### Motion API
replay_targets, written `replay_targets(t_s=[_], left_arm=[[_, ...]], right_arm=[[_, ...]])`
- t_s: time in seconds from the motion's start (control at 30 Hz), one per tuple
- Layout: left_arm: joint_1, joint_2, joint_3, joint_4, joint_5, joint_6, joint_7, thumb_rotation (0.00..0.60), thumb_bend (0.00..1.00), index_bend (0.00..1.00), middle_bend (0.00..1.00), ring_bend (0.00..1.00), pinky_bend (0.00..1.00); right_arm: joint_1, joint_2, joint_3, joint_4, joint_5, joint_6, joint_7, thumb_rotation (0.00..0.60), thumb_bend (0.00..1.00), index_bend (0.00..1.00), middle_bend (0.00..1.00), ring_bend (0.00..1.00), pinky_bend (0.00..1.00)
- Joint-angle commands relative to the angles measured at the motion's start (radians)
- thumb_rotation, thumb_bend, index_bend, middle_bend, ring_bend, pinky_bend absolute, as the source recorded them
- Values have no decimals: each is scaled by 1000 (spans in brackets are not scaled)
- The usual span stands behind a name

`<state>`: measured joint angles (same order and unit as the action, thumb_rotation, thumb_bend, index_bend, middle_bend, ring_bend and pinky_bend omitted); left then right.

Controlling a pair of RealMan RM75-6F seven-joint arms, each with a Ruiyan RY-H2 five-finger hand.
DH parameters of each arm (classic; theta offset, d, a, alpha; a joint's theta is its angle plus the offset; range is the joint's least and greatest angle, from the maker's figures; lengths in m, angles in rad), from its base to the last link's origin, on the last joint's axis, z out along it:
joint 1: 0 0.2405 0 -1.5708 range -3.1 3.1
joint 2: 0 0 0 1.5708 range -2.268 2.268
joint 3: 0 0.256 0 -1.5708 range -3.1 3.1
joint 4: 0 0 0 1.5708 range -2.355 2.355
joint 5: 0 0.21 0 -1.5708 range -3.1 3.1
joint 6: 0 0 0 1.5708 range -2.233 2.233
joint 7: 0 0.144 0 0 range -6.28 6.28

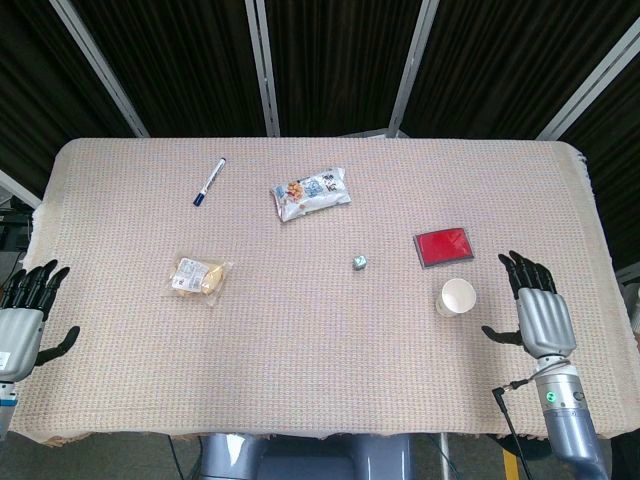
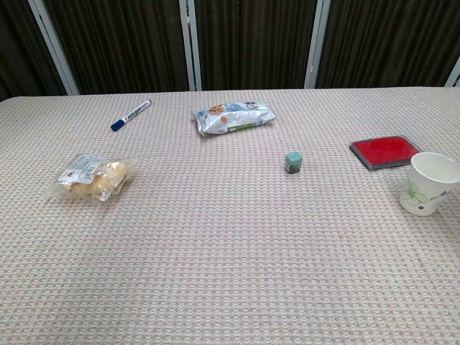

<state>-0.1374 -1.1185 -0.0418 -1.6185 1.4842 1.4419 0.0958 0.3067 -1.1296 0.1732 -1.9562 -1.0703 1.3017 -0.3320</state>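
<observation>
So far nothing is in hand: the cup stands untouched near the worktop's right edge, just in front of the red pad. The right hand hovers beside it, fingers spread, holding nothing. The left hand hovers likewise open at the left edge, well apart from the snack bag.

The cloth-covered table carries a marker, two snack bags, a small cube, a red pad and a paper cup.
</observation>
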Motion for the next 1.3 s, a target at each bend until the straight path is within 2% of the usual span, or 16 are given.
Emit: replay_targets(t_s=[0.03,0.27,0.57,0.77,0.93,1.07,1.3], left_arm=[[-1,1,0,2,2,-1,-1,600,265,0,0,0,0],[-1,0,-1,-1,0,-2,5,600,264,0,0,0,0],[-2,0,-1,-1,0,-3,4,600,264,0,0,0,0],[-3,0,-1,-3,1,-3,8,600,264,0,0,0,0],[-4,1,0,-2,3,-4,5,600,264,0,0,0,0],[-4,2,0,-1,4,-5,3,600,266,0,0,0,0],[-5,2,0,-1,4,-5,6,600,264,0,0,0,0]], right_arm=[[1,2,-3,-3,3,-3,-2,600,0,44,0,0,0],[7,21,-14,-34,10,-16,-28,600,1,44,0,0,0],[75,48,-18,-87,112,-92,-146,600,1,44,0,0,0],[164,-20,-3,-40,261,-115,-283,600,2,33,0,0,0],[217,-84,3,14,371,-111,-349,600,7,11,0,0,0],[250,-123,2,50,453,-96,-395,600,53,30,0,0,0],[280,-152,-1,80,515,-91,-423,600,96,80,0,0,0]])
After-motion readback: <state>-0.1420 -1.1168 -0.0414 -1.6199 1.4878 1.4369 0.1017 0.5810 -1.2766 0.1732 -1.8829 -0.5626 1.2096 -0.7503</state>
